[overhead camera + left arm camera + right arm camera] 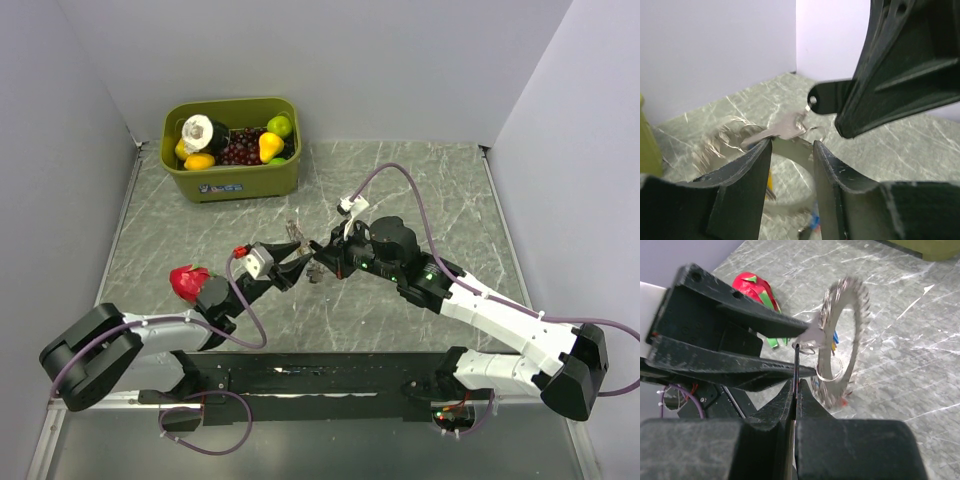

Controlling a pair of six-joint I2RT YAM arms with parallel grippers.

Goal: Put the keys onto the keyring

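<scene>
The keyring [852, 335], a grey toothed loop, hangs in the air over mid-table [297, 232]. My left gripper [792, 145] is part open at its near side, and a grey stretch of the loop [790, 149] spans the gap between the two fingers. A silver key [777, 131] lies across the fingertips. Yellow [770, 182] and blue [815, 220] keys dangle below, blurred. My right gripper [796, 385] is shut on a black-headed key [796, 360], whose holed head [821, 97] points at the loop. The two grippers meet tip to tip [310, 255].
A green bin [232, 178] full of toy fruit stands at the back left. A red dragon fruit [188, 282] lies on the table beside the left arm. Grey walls close in the left, back and right sides.
</scene>
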